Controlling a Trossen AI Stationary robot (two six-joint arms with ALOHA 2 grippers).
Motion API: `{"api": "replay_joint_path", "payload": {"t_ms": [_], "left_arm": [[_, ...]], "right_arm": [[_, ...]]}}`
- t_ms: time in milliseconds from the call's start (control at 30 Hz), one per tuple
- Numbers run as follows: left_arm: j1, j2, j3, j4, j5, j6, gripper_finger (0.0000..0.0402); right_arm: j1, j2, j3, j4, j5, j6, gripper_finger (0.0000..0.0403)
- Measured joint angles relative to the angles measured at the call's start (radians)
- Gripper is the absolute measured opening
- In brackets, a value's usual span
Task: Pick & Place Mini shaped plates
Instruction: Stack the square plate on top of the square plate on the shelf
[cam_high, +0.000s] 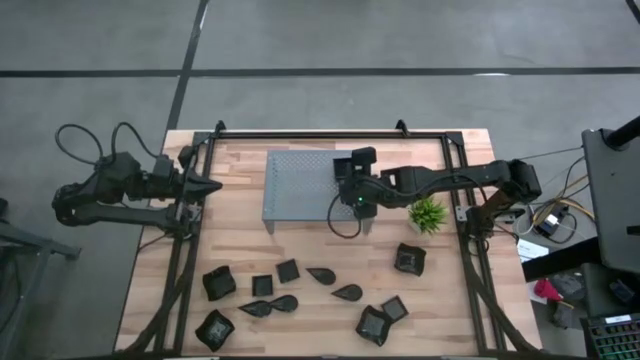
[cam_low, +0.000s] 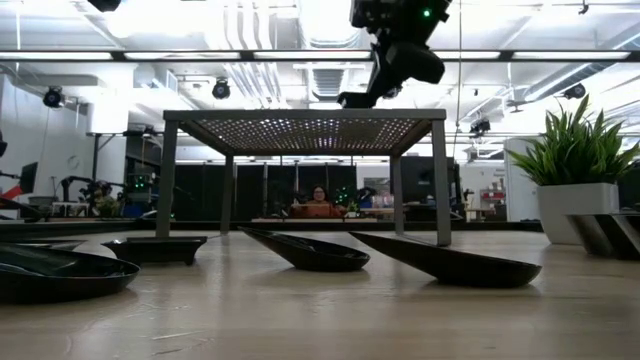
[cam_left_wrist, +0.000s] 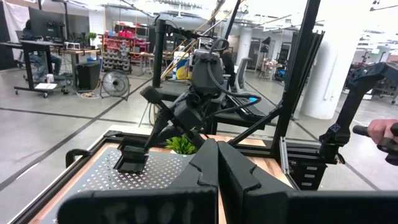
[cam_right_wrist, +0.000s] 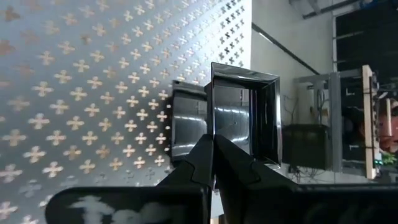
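Rack (cam_high: 310, 185), grey perforated metal, mid-table, biggest item.

R gripper (cam_high: 352, 168) above rack's right end, fingers pinched on rim of square plate (cam_right_wrist: 244, 115). Plate held edge-on over rack top, not set down.

L gripper (cam_high: 205, 186) parked at table's left edge, fingers closed, holding nothing.

Handling, judged: plate looks rigid, light, glossy, so prob slippery and chip-prone. Rim is best hold; thin wall, small contact area, could pivot.

Remaining plates (cam_high: 285, 290) scattered along near side of table: black, square w/ raised rims or teardrop.

Plant (cam_high: 428, 214) beside rack.
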Motion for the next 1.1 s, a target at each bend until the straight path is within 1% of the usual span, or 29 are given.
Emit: {"api": "replay_joint_path", "payload": {"t_ms": [100,267,367,733,933,1100], "left_arm": [[0.0,0.0,0.0,0.0,0.0,0.0,0.0],[0.0,0.0,0.0,0.0,0.0,0.0,0.0],[0.0,0.0,0.0,0.0,0.0,0.0,0.0],[0.0,0.0,0.0,0.0,0.0,0.0,0.0],[0.0,0.0,0.0,0.0,0.0,0.0,0.0],[0.0,0.0,0.0,0.0,0.0,0.0,0.0]], "right_arm": [[-0.016,0.001,-0.005,0.004,-0.038,0.014,0.0008],[-0.02,0.002,-0.005,0.017,-0.036,0.011,0.0008],[-0.027,0.003,-0.006,0.024,-0.066,0.013,0.0008],[-0.039,0.02,-0.008,0.023,-0.064,0.026,0.0008],[-0.047,0.02,-0.008,0.023,-0.066,0.069,0.0008],[-0.049,0.02,-0.009,0.021,-0.068,0.062,0.0008]]}}
